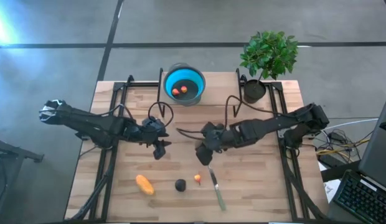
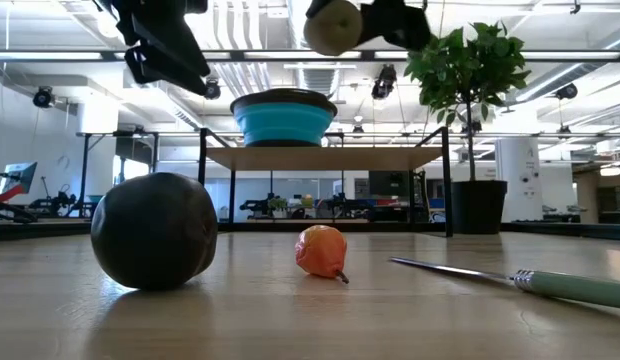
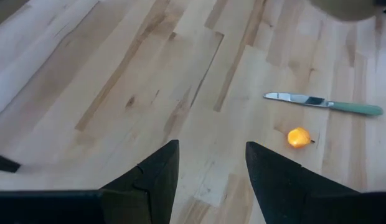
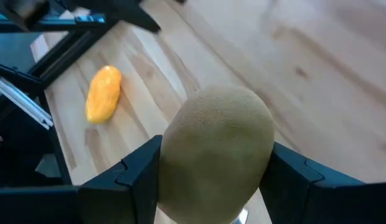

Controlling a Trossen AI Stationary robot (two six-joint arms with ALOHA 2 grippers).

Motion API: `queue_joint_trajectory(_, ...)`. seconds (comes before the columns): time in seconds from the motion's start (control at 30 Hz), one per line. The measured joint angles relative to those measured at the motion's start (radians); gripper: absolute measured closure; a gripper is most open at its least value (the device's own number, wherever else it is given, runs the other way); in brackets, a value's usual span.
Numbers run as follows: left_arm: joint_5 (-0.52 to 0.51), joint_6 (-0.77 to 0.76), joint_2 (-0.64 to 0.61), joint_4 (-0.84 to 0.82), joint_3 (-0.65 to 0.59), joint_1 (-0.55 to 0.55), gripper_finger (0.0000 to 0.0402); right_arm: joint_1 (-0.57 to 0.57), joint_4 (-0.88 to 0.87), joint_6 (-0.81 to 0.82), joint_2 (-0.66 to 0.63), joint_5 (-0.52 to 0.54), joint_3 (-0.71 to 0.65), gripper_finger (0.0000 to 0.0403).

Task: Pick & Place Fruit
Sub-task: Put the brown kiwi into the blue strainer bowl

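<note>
The left gripper [image 1: 159, 149] is seen empty, fingers apart, above bare table [image 1: 255, 186]. An elongated orange-yellow fruit [image 1: 144, 185], a black round fruit [image 1: 180, 184] and a tiny orange fruit [image 1: 198, 178] lie near the front edge. The olive-brown oval fruit [image 4: 218, 162] is clamped across its middle by the right gripper [image 1: 204, 154], raised. Its skin is judged matt, firm, light; moderate squeeze is advised.

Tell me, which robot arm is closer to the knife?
The right. The right gripper, holding the olive-brown fruit, hangs just beyond the knife; the left gripper hangs open farther off, toward the table's left.
</note>
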Motion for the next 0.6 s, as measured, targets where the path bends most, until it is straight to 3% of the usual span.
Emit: queue_joint_trajectory(0.6, 0.000, -0.059, 0.000, -0.080, 0.000, 0.006, 0.0211, -0.199, 0.195, -0.339, 0.000, -0.004, 0.069, 0.0193)
